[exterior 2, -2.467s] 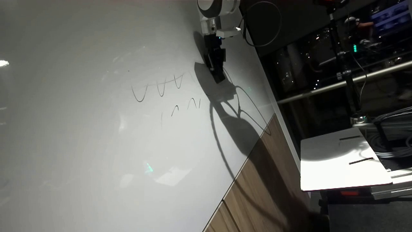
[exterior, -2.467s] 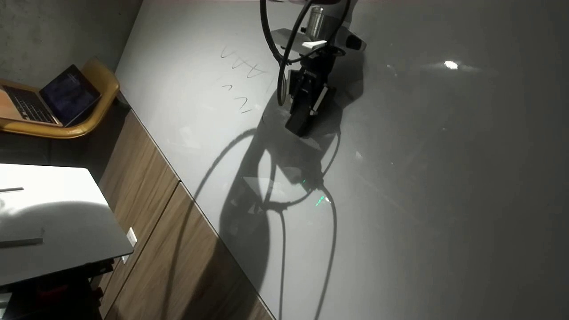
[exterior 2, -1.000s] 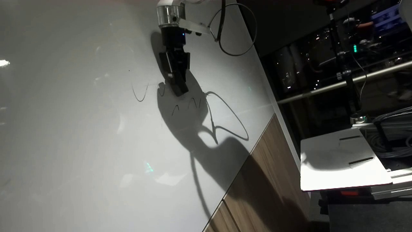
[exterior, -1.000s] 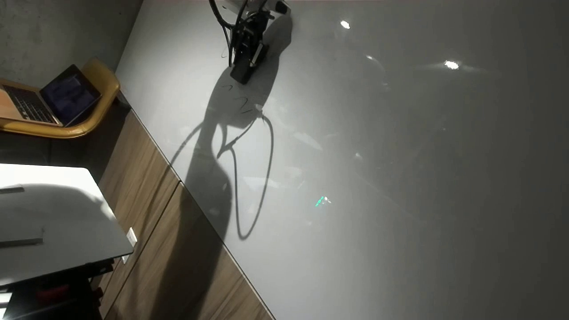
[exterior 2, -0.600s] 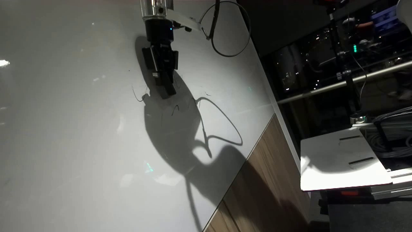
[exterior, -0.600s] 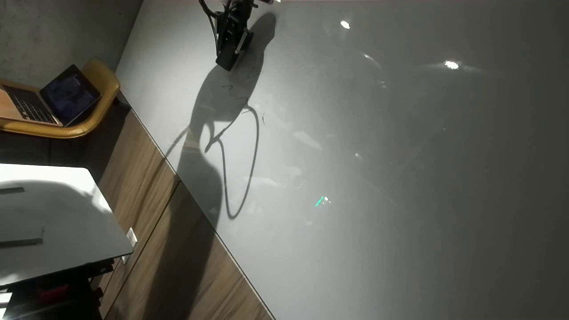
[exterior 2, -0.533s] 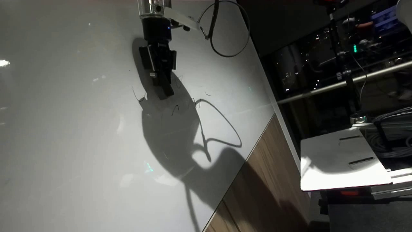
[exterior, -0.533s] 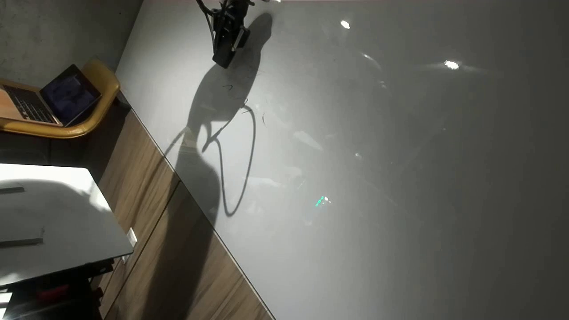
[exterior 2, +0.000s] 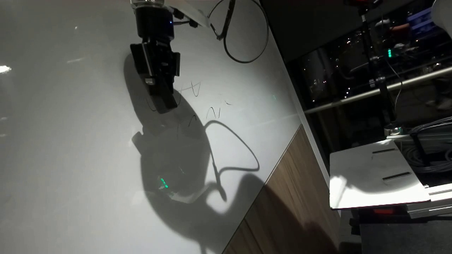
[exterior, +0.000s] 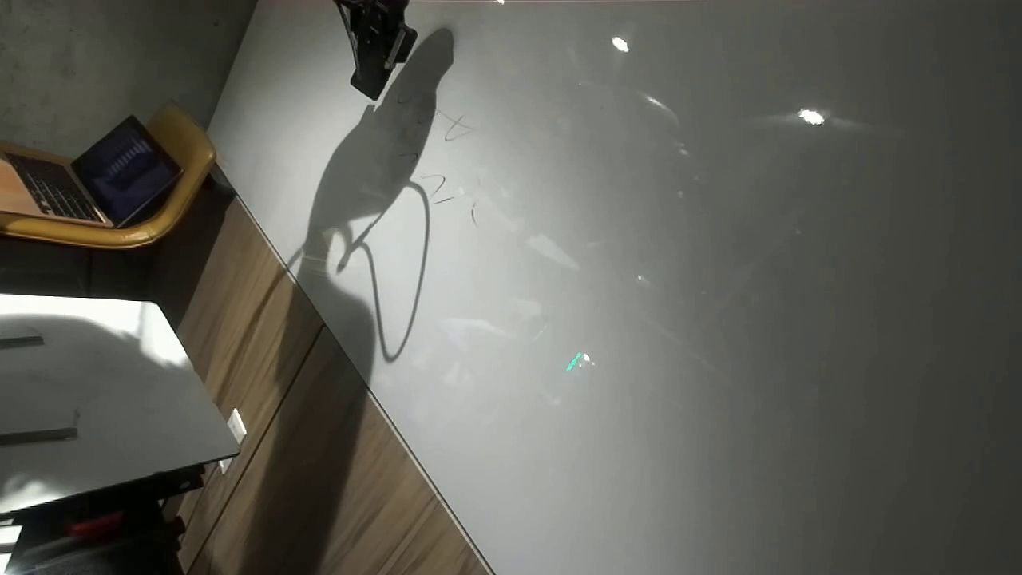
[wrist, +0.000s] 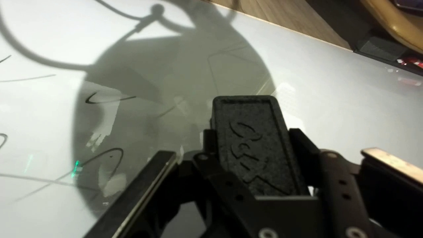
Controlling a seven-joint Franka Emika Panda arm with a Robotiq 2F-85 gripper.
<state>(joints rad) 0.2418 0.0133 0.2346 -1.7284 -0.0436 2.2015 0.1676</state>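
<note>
My gripper (wrist: 254,142) is shut on a dark grey block-shaped eraser (wrist: 254,132) with carved strokes on its face, one finger on each long side. The gripper (exterior 2: 157,70) and eraser (exterior 2: 164,98) show in both exterior views, the eraser (exterior: 370,78) at the upper left there. The eraser's tip is clear of a glossy white board (exterior: 679,279). Thin dark pen marks (wrist: 105,99) lie on the board beside the gripper. They also show in both exterior views (exterior: 457,128) (exterior 2: 196,88), partly under the arm's shadow or behind the gripper.
Wood panels (exterior: 263,351) run along the board's edge. A yellow chair (exterior: 172,231) holds an open laptop (exterior: 128,172). A small white tabletop (exterior 2: 374,194) carries dark pens (exterior 2: 396,176). A looped cable (exterior 2: 266,35) hangs from the arm. A stand (exterior 2: 379,77) is at the side.
My gripper, with the eraser held throughout, has moved across the board, leftward in both exterior views. Its shadow moved along, and some pen marks it covered or shaded now show again.
</note>
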